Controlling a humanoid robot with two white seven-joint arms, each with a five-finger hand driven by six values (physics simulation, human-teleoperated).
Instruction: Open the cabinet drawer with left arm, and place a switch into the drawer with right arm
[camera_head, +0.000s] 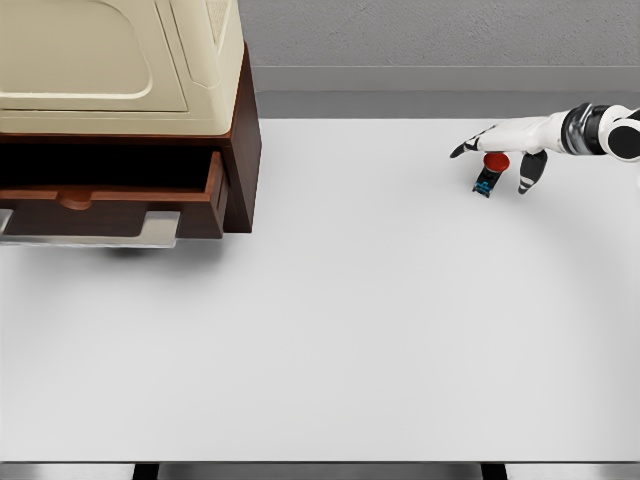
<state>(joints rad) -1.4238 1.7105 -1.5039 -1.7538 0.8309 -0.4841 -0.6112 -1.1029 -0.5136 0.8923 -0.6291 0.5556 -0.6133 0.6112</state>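
Far left of the right hand (508, 150), the cabinet (130, 110) has its drawer (110, 195) pulled open. The red-capped switch (490, 170) sits on the table (320, 330) directly beneath the spread fingers, perhaps touching them.

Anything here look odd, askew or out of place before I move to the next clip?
Nothing looks damaged or spilled. The cabinet drawer at the table's far left already stands pulled out. The switch, red-capped, sits tilted on the table under the right hand, whose fingers are spread over it. The left arm is out of view.
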